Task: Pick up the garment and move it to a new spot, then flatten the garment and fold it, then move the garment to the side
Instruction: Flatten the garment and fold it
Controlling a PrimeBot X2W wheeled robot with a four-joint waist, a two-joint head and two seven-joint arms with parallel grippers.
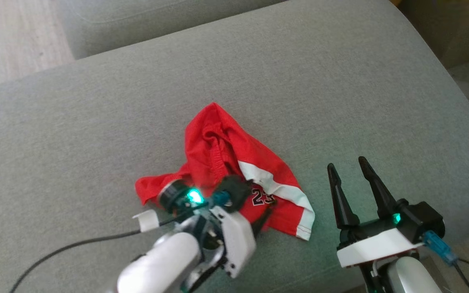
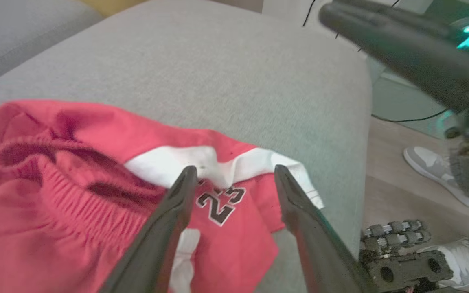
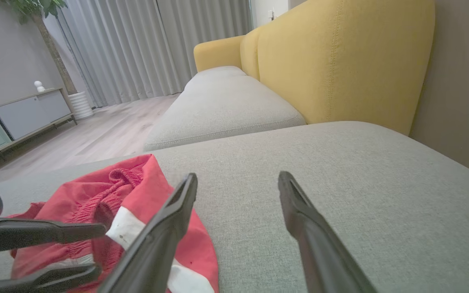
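Soft even light, slight motion blur

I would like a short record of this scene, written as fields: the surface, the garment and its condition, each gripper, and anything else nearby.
surface: grey sofa cushion
garment: red shorts with a white stripe and a printed number, crumpled, not yet flattened or folded
left gripper: open, fingers over the shorts near the number, gripping nothing
right gripper: open, over bare cushion on the right of the shorts, apart from them
nearby: a person's shoe on the floor beside the sofa
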